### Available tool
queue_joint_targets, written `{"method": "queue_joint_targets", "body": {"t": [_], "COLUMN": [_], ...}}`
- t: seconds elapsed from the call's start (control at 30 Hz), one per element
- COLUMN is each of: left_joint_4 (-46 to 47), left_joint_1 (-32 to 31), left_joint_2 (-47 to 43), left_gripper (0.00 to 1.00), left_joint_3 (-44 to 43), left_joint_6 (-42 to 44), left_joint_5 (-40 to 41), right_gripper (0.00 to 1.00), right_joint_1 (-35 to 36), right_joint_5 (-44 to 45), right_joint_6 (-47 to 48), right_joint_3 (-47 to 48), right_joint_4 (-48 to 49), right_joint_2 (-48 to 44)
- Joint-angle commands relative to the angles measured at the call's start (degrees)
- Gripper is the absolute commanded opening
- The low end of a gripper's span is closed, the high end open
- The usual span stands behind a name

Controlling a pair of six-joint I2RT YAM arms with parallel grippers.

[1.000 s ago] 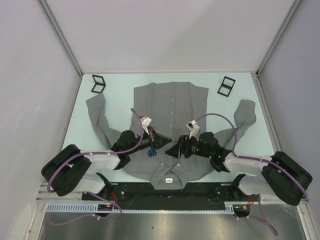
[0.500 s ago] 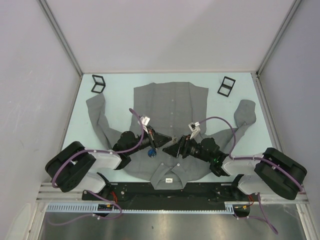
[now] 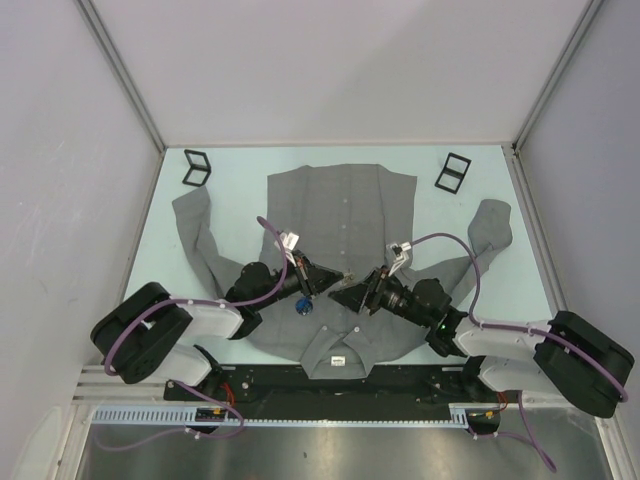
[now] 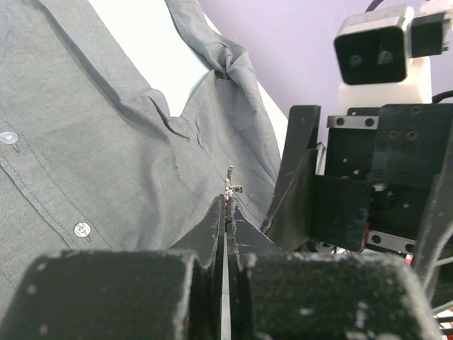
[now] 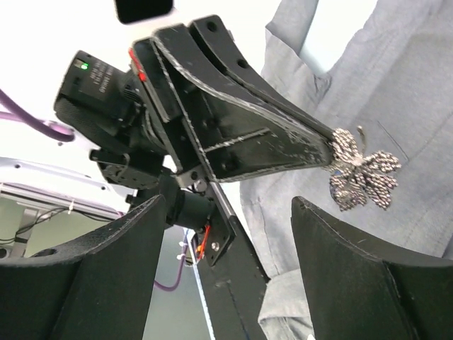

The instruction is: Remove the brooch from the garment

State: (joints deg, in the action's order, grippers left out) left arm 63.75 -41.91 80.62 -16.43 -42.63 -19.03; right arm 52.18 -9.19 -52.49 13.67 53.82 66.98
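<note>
From above, the grey shirt lies spread flat over the middle of the table. Its collar is at the near edge, its hem points to the far edge, and a sleeve runs out toward each side edge. A small black frame stands near the far-left corner and another near the far-right corner. My left jaws and right jaws meet tip to tip over the chest, closer to the near edge than the far one. What sits between them is too small to tell from up here.

From my left wrist, my left jaws are pinched almost closed. The brooch stands edge-on out of their tips as a thin silver sliver, well above the cloth near the placket. The fabric behind it is softly creased, and two white buttons lie off to the left. My right jaws wait just beside it.

From my right wrist, my right jaws are spread wide with nothing in them. Between them I see my left jaws gripping the brooch by one edge. It is a sparkling, petal-shaped stone cluster. It is already free of the shirt.

I judge the brooch light, stiff and a little fragile, with set stones and a thin pin that could bend. The shirt is limp and will lift with any pull. The metal rim is the best hold.
</note>
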Motion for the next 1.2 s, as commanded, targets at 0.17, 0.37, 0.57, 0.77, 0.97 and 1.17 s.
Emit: {"method": "queue_joint_targets", "body": {"t": [0.17, 0.37, 0.57, 0.77, 0.97, 1.17], "left_joint_4": [4.10, 5.34, 4.46, 4.02, 2.88, 4.01], "left_joint_1": [0.16, -0.01, -0.54, -0.63, -0.63, -0.37], "left_joint_2": [0.59, 1.73, 3.23, 4.02, 5.60, 8.49], "left_gripper": [0.01, 0.00, 0.00, 0.00, 0.00, 0.00], "left_joint_3": [-0.54, -1.24, -2.91, -3.61, -5.02, -5.99], "left_joint_6": [0.62, 0.97, 1.15, 1.06, 0.10, -3.94], "left_joint_5": [-3.38, -7.51, -8.84, -9.27, -9.98, -11.47], "right_gripper": [0.76, 0.76, 0.77, 0.79, 0.81, 0.82], "right_joint_1": [-1.29, -7.09, -12.53, -15.09, -16.76, -18.17], "right_joint_5": [-0.29, -9.94, -17.61, -19.54, -23.94, -15.35], "right_joint_6": [3.35, 9.23, 11.97, 15.22, 15.05, 18.90], "right_joint_3": [1.88, 6.45, 12.34, 15.41, 19.10, 20.26], "right_joint_4": [-2.14, -7.94, -15.06, -23.05, -29.64, -44.20], "right_joint_2": [-1.94, -1.85, -3.26, -10.11, -13.18, -17.67]}}
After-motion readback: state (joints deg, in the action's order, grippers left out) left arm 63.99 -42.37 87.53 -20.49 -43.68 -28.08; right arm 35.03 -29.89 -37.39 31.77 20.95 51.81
